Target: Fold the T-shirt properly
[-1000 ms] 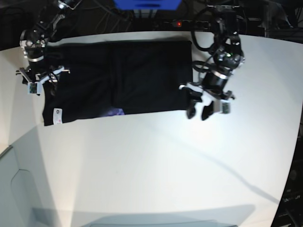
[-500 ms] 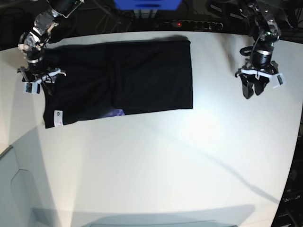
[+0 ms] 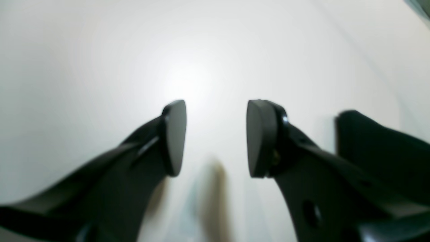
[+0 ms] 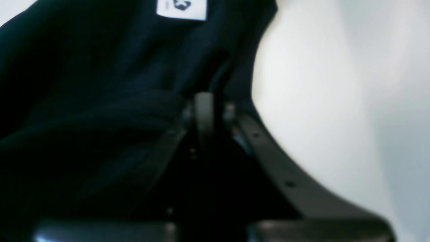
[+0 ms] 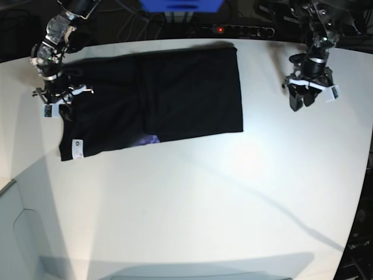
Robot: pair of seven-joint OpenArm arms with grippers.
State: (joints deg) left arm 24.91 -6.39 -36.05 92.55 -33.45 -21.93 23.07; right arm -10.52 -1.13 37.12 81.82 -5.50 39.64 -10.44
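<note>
A black T-shirt (image 5: 151, 96) lies spread flat across the far part of a white surface (image 5: 192, 204), folded into a long rectangle that runs from the far left toward the middle. Its far edge sits close to the back rim of the surface. A small white tag (image 5: 76, 148) shows at the shirt's near left corner, and a small purple mark (image 5: 145, 139) peeks out along the near edge, roughly midway.

The right gripper (image 5: 58, 100) is at the shirt's left end, seen on the left side of the overhead view. In its wrist view the fingers (image 4: 205, 114) are pressed together with a fold of the black cloth bunched between and around them, so they are gripping the shirt at that edge. The white tag (image 4: 181, 8) appears just beyond the fingers in that view, and bare white surface lies to one side.

The left gripper (image 5: 304, 100) hangs over bare surface well apart from the shirt, toward the far right. Its wrist view shows two dark fingers (image 3: 174, 137) standing apart with a clear gap between them and nothing held, only the white surface beneath.

A power strip with a red light (image 5: 220, 28) lies behind the back rim.
</note>
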